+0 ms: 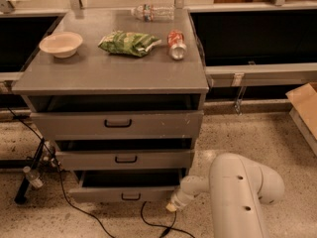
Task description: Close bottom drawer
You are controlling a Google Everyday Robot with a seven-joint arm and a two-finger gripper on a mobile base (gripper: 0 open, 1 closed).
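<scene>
My claw hung near the floor, just beside the right front corner of the bottom drawer, which stood pulled out from the cabinet. Whether the claw was spread or pressed together, I couldn't tell.

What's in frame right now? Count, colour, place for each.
cabinet: 1, grey, centre
bowl: 1, cream, cabinet top, left
bag: 1, green, cabinet top, middle
can: 1, red, on its side, right of bag
bottle: 1, clear, lying at top's back edge
top drawer: 1, grey, highest
middle drawer: 1, grey, between the other two
bottom drawer: 1, grey, lowest, pulled out
cable: 1, black, floor in front of cabinet
box: 1, brown cardboard, right edge
arm: 1, white, lower right
hand: 1, white, low by bottom drawer's right front corner
</scene>
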